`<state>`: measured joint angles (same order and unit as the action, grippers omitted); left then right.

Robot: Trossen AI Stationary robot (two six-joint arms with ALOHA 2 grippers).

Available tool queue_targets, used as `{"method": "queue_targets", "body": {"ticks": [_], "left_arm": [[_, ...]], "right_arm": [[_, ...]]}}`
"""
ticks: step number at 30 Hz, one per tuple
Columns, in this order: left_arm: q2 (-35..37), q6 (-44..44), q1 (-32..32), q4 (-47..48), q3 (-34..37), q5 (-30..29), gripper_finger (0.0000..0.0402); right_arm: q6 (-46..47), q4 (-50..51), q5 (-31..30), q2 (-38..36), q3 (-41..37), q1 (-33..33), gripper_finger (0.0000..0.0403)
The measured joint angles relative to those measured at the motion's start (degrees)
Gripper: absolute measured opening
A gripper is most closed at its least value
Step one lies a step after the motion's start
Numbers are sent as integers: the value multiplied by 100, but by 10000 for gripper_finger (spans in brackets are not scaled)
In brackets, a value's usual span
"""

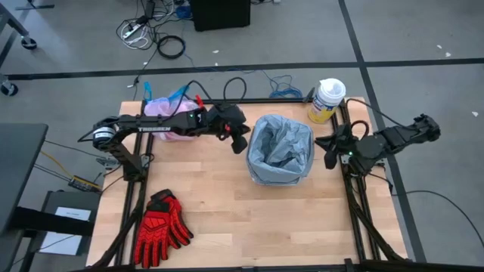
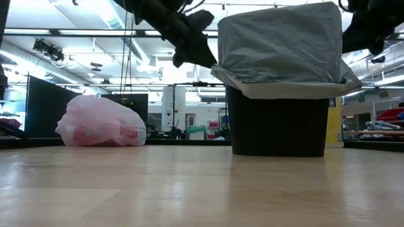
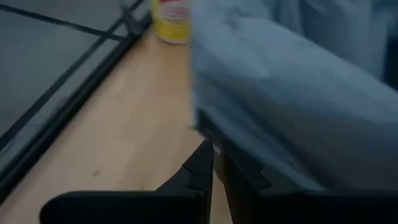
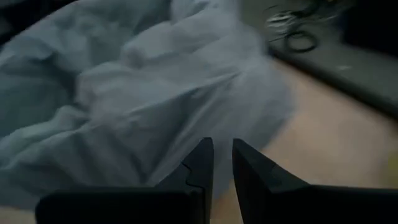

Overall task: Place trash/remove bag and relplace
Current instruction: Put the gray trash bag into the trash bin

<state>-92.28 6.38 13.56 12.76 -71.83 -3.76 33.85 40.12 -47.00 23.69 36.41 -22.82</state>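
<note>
A black bin (image 2: 278,123) stands on the table, lined with an opaque grey-blue liner (image 1: 281,143) whose edge is folded out over the rim. The tied pink bag (image 1: 168,115) lies on its underside at the table's far left, with red things (image 2: 123,133) showing through it. My left gripper (image 1: 243,143) is shut, its tips just left of the bin's rim and level with the liner's overhang (image 2: 222,70). My right gripper (image 1: 330,156) hangs shut just right of the bin, clear of it, facing the liner (image 4: 155,81). My left gripper (image 3: 216,165) points slanting down from the table's left at the liner's folded-over edge (image 3: 261,124) on the bin's left side. Nothing lies between the fingers. I cannot tell whether the fingertips touch the plastic.
A yellow tub with a white lid (image 1: 326,100) stands at the far edge behind the bin. A pair of red gloves (image 1: 161,227) lies at the near left. Dark frame rails (image 1: 355,204) run along the table's sides. Bare wood (image 1: 265,219) lies in front of the bin.
</note>
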Motion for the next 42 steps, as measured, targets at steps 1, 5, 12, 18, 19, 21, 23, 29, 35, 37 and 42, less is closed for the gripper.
{"method": "queue_targets", "body": {"ticks": [1,5,12,18,19,21,23,29,35,37,42], "left_arm": [[-18,-89,3,18,0,83,41],[-115,-417,11,75,1,341,41],[-653,-437,11,-133,-1,409,41],[-1248,20,-47,-605,2,484,41],[-1312,59,-75,-611,4,494,41],[-1351,206,-123,-501,4,497,41],[-1352,313,-185,-285,4,435,41],[-1339,580,-450,217,4,204,41],[-1336,1087,-868,1038,7,-243,41],[-1277,1209,-1009,1170,7,-317,41],[-867,1359,-1334,1543,9,-681,41]], "right_arm": [[-1,-181,194,-1,-84,47,49],[87,-586,522,5,-348,206,43],[226,-889,670,-3,-983,627,26],[446,-2312,1142,19,-1987,1066,11],[491,-2603,1237,39,-2174,1135,9],[520,-3105,1471,88,-2524,1255,6],[592,-3440,1667,134,-2780,1336,3],[691,-3504,2177,240,-3132,1438,1],[679,-3494,2883,440,-3275,1531,1],[681,-3493,3260,456,-3275,1531,1],[811,-2773,4432,369,-2891,1429,0]]}}
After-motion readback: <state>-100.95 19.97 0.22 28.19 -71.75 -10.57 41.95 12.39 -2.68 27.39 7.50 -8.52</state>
